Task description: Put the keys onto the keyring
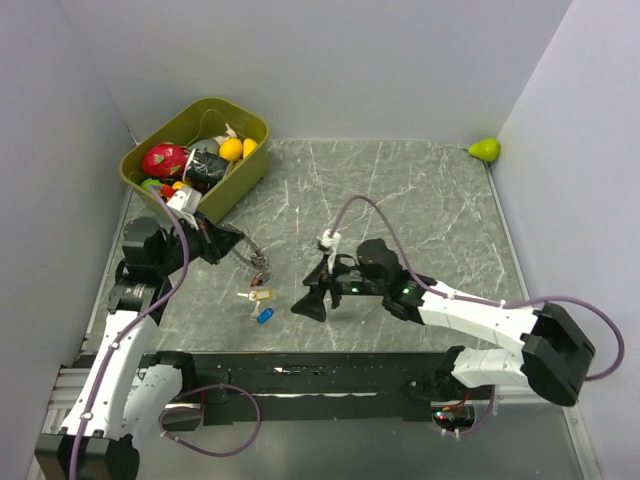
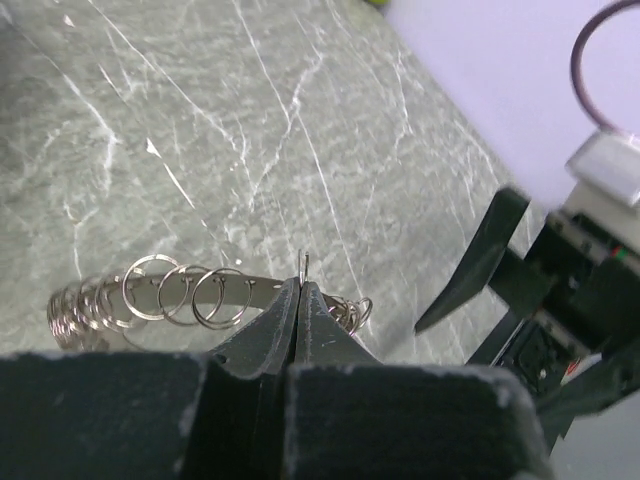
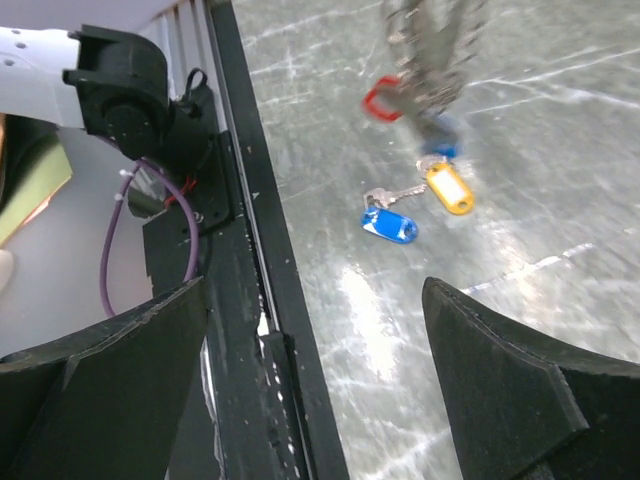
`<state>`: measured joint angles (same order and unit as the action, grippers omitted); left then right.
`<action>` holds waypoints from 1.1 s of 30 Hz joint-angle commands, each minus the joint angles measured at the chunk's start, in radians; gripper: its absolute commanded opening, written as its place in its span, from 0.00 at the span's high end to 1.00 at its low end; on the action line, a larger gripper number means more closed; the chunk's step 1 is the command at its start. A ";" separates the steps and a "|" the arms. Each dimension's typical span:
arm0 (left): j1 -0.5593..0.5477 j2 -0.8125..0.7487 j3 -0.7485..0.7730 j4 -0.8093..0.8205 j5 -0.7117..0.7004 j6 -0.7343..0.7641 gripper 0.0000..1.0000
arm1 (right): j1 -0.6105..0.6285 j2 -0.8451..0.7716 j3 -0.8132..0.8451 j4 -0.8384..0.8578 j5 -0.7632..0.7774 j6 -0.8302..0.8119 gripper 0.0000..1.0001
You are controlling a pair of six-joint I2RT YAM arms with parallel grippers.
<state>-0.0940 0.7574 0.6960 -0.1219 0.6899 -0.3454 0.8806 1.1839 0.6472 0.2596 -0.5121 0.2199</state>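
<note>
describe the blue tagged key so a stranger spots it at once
On the grey marbled table, look near the front edge, just left of the right gripper in the top view. Of the two loose keys there, the blue tagged key lies nearer the arm bases than the yellow tagged key, and alone is blue.

Tabletop (image 1: 430,190) was grey-green stone-patterned, veined in white. Keyring (image 2: 262,287) was silvery. The keys carried coloured tags: blue key (image 3: 388,225), yellow key (image 3: 448,188), red key (image 3: 375,103). Bin (image 1: 250,125) was olive green; pear (image 1: 485,149) was yellow-green; walls (image 1: 350,60) were pale lilac-grey.
</note>
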 commanded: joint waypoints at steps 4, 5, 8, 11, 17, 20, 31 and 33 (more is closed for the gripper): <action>0.157 0.002 0.007 0.151 0.111 -0.079 0.99 | 0.138 0.193 0.198 -0.111 0.219 0.007 0.14; 0.175 -0.001 0.004 0.169 0.114 -0.089 0.99 | 0.150 0.215 0.218 -0.121 0.260 0.013 0.16; 0.262 -0.007 -0.012 0.238 0.129 -0.141 0.99 | 0.187 0.293 0.272 -0.140 0.316 0.039 0.17; 0.325 -0.003 -0.035 0.283 0.160 -0.198 0.99 | 0.195 0.367 0.302 -0.112 0.305 0.093 0.20; 0.404 0.010 -0.065 0.326 0.192 -0.247 0.99 | 0.196 0.500 0.358 -0.065 0.287 0.165 0.27; 0.428 -0.004 -0.076 0.338 0.207 -0.257 0.99 | 0.196 0.565 0.385 -0.049 0.282 0.185 0.28; 0.431 -0.016 -0.082 0.350 0.238 -0.259 0.99 | 0.196 0.740 0.540 -0.143 0.250 0.231 0.45; 0.430 -0.023 -0.078 0.343 0.238 -0.248 0.99 | 0.195 0.750 0.546 -0.151 0.248 0.231 0.48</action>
<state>0.3305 0.7597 0.6079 0.1543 0.8978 -0.5884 1.0752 1.9141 1.1404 0.1310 -0.2604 0.4335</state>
